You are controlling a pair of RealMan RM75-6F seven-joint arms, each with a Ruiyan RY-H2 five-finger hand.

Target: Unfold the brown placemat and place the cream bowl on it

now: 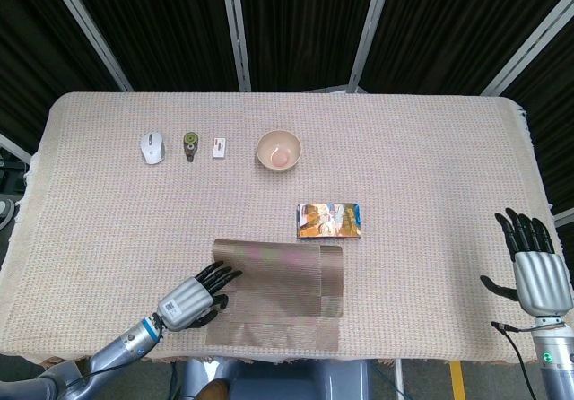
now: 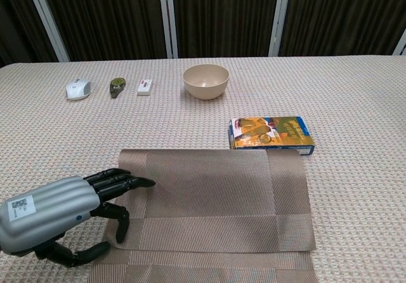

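The brown placemat (image 1: 278, 294) (image 2: 216, 207) lies folded at the table's near edge. Its upper layer ends short of the near edge, so a strip of the lower layer shows there. My left hand (image 1: 190, 300) (image 2: 60, 216) is at the mat's left edge; its fingers (image 2: 124, 181) lie on the upper layer, its thumb points down onto the mat, and it grips nothing. The cream bowl (image 1: 279, 150) (image 2: 206, 81) stands upright further back, apart from the mat. My right hand (image 1: 536, 270) hangs above the table's right side with fingers spread and empty; only the head view shows it.
A colourful flat box (image 1: 329, 220) (image 2: 271, 136) lies right behind the mat's far right corner. At the back left are a white mouse (image 1: 152, 146) (image 2: 78, 89), a small green item (image 1: 190, 143) (image 2: 117, 86) and a small white item (image 1: 219, 147) (image 2: 145, 87).
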